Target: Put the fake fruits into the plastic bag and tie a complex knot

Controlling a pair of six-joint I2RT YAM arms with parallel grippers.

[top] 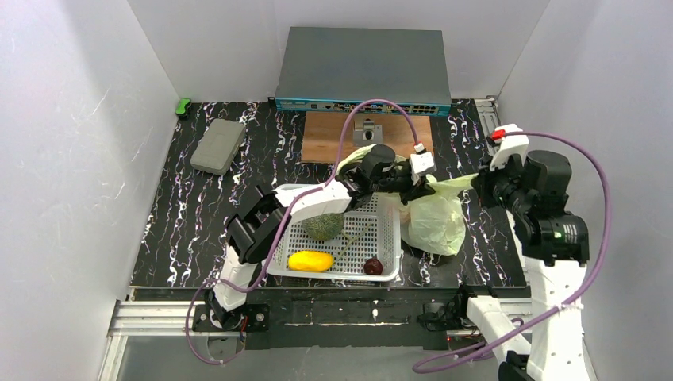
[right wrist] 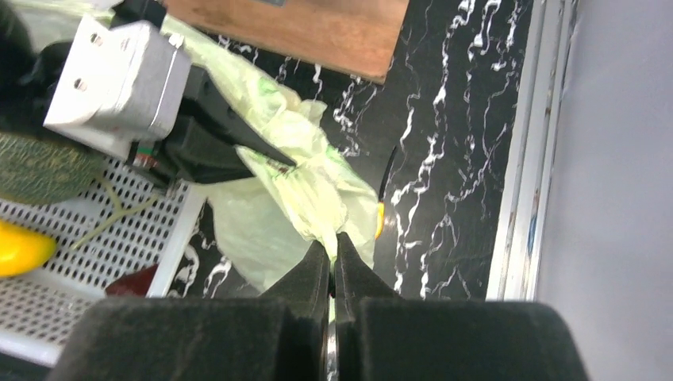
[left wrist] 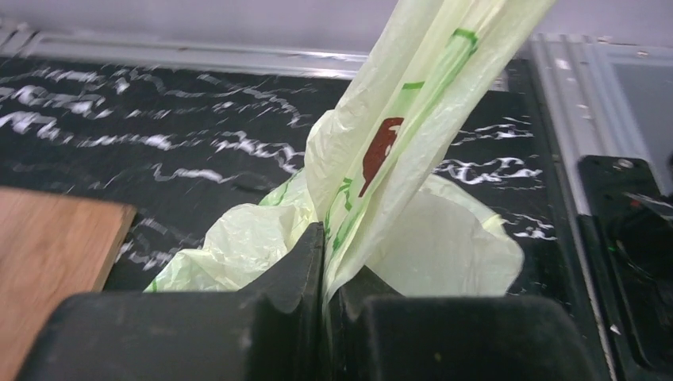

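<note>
Film, thin and crinkly, is what both pincers have hold of. The left gripper (left wrist: pixel 324 238) has its jaws pressed together on a gathered strip of the plastic bag (left wrist: pixel 397 135), and the pale-green sheet runs taut toward one o'clock in its wrist view. The right gripper (right wrist: pixel 333 248) is clamped tight on another bunched fold of the same bag, the plastic fanning toward eleven o'clock to where the other arm's fingers bite it.

This stuff looks feather-light, soft and slippery, with no shape of its own, and I'd say it tears if the two grips pull hard against each other. Best taken at the rim, on bunched folds, just as it is now.

From above, the bag stands on the table (top: pixel 198 214) just at three o'clock of the white basket (top: pixel 389 230), its top stretched between the two grippers. The green melon (top: pixel 323 226), the yellow mango (top: pixel 310 260) and a small dark red fruit (top: pixel 373 266) lie in the basket, not bagged. What the bag holds I can't tell. Those fruits look rigid and rounded, so likely to roll; the melon wants a grip across its middle.

The left arm rises from seven o'clock, its elbow folded over the basket's left rim and its forearm stretched toward two o'clock across the basket. The right arm stands tall at the four o'clock edge, its wrist turned toward nine o'clock at the bag.
</note>
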